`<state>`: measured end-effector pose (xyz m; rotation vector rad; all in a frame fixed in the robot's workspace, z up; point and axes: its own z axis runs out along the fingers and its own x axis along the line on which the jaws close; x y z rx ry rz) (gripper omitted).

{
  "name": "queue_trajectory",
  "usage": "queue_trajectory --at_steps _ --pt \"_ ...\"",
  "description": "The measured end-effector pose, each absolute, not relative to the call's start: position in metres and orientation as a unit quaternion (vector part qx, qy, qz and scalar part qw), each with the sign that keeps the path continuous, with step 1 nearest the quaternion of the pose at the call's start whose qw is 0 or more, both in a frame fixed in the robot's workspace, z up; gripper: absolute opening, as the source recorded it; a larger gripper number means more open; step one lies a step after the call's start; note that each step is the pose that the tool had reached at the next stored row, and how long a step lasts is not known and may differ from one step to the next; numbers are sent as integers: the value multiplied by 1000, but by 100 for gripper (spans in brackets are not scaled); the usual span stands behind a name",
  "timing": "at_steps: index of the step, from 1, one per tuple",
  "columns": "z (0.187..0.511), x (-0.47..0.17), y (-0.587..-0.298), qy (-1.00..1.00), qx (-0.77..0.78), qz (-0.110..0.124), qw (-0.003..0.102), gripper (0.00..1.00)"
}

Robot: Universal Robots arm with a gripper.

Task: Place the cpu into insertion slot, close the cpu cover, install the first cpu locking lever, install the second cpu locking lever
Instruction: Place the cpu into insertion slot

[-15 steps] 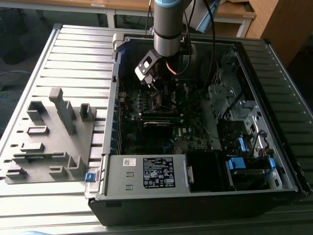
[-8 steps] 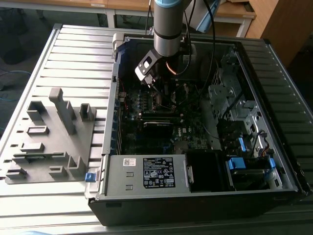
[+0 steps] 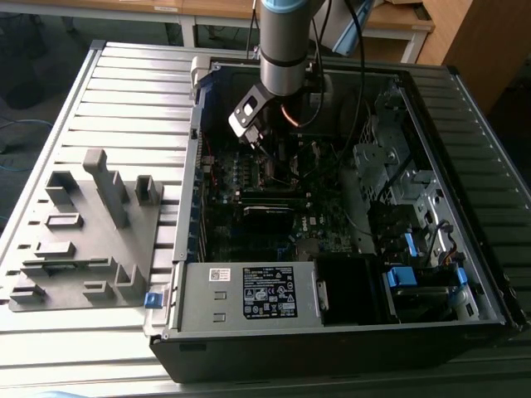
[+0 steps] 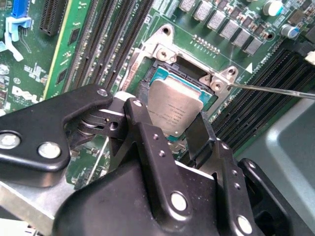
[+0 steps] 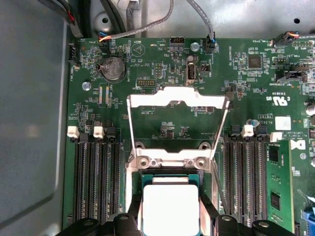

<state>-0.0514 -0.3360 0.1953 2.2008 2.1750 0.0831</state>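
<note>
Sitting over the socket point(image 4: 165, 51), the cpu point(image 4: 178, 109) shows its grey metal top. The claw point(image 4: 172, 118) is narrowed onto it, with a black finger point(image 4: 141, 105) against each of two opposite edges. I cannot tell whether the cpu is fully seated (a strip of its blue-green edge shows along one side).

In the first wrist view the same cpu point(image 5: 170, 206) lies within the socket's silvery rim point(image 5: 170, 161). The cover point(image 5: 177, 100) is swung open, away from the socket, with green board visible through its window. A thin metal rod point(image 4: 275, 91) runs out from one corner of the socket.

Long black memory slots point(image 5: 96, 182) flank the socket on both sides. A round coin battery point(image 5: 113, 69) sits farther out on the circuit board point(image 5: 147, 64).

In the exterior view the arm point(image 3: 286, 41) reaches down into an open computer case point(image 3: 332, 356), which lies on a slatted metal bench point(image 3: 124, 91). A grey moulded tray point(image 3: 83, 240) rests on the bench to the exterior view's left of the case.
</note>
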Motion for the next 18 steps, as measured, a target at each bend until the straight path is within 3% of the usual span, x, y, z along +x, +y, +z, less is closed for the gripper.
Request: queue_trajectory --at_steps 18 --pt "195 -52 -336 703 711 24 26 54"
